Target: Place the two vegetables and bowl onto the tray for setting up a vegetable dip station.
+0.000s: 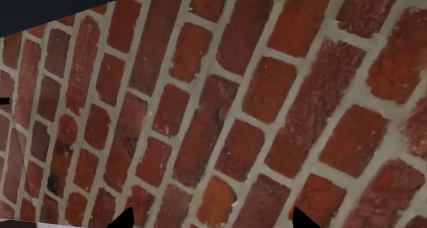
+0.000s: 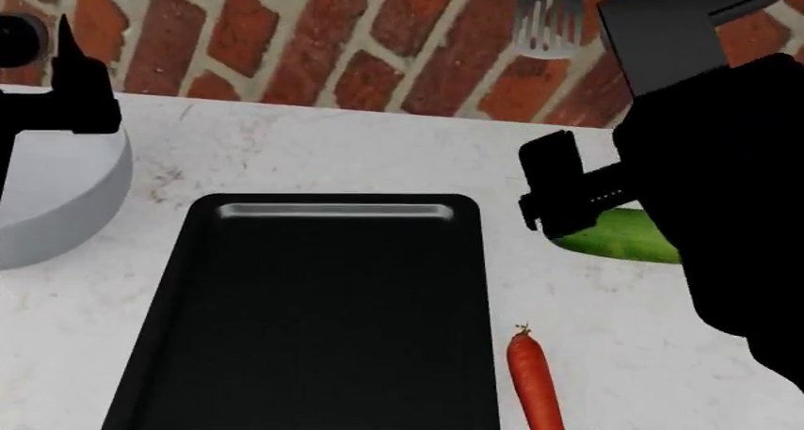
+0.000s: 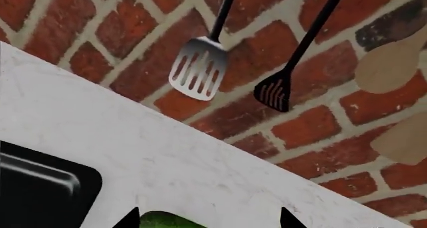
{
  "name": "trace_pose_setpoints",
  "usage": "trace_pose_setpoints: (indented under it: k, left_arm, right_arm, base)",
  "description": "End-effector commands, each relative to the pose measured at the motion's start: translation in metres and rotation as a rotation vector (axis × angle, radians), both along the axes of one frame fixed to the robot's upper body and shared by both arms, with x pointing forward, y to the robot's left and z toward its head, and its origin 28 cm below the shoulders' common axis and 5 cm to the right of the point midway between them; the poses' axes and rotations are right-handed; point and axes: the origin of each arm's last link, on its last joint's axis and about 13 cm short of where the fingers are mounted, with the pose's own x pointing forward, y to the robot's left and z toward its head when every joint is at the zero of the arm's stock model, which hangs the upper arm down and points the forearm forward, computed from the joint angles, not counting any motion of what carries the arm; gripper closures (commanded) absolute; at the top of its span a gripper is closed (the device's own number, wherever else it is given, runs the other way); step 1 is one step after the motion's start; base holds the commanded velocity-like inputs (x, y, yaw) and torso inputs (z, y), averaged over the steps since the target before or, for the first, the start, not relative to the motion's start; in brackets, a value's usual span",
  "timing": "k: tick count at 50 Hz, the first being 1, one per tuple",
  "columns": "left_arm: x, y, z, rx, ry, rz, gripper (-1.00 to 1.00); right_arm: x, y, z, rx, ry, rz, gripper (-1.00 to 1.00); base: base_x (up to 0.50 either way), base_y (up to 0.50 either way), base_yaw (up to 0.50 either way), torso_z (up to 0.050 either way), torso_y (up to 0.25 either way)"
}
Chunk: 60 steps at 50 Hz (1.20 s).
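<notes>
Your right end effector sits at the near end of the thick, smooth green cucumber, which lies on the desk right of the flat, glossy black rectangular baking tray. In the right wrist view the green rind shows between two dark fingertips that look spread, so it reads as open and not yet gripping. If you close this far toward the end, the rounded cucumber could squirt out or pivot and roll toward the slim orange-red carrot, which lies near the tray's right rim.

Your left end effector hovers over the large, pale grey-white round bowl, left of the tray; I cannot tell whether it is open or closed. A rim pinch on a bowl this deep may tip it.

The desk is white speckled stone, backed by a red brick wall hung with a slotted metal spatula, a black spatula and wooden spoons.
</notes>
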Motion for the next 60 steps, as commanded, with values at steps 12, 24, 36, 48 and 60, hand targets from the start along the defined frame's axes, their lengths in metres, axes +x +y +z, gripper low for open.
trace_pose_setpoints:
  k: [12, 24, 36, 48, 60]
  left_arm:
    - [-0.013, -0.007, 0.012, 0.048, -0.031, 0.01, -1.0]
    - [-0.024, 0.0, 0.004, 0.064, -0.013, 0.078, -1.0]
    - [-0.023, -0.002, 0.001, 0.064, -0.005, 0.069, -1.0]
    - [-0.022, -0.006, 0.002, 0.087, -0.003, 0.061, -1.0]
    - [-0.022, -0.008, 0.005, 0.1, -0.006, 0.057, -1.0]
  right_arm:
    - [0.016, -0.039, 0.003, -0.433, 0.188, 0.072, -1.0]
    - [0.042, -0.025, -0.032, -0.462, 0.216, 0.278, -1.0]
    - [0.043, -0.025, -0.046, -0.442, 0.241, 0.317, -1.0]
    - [0.057, -0.032, -0.079, -0.456, 0.27, 0.299, -1.0]
    - [0.064, -0.037, -0.082, -0.499, 0.263, 0.234, -1.0]
  base:
    - [0.0, 0.0, 0.0, 0.0, 0.0]
    - [0.0, 0.0, 0.0, 0.0, 0.0]
    - [0.0, 0.0, 0.0, 0.0, 0.0]
    - [0.0, 0.0, 0.0, 0.0, 0.0]
    - [0.0, 0.0, 0.0, 0.0, 0.0]
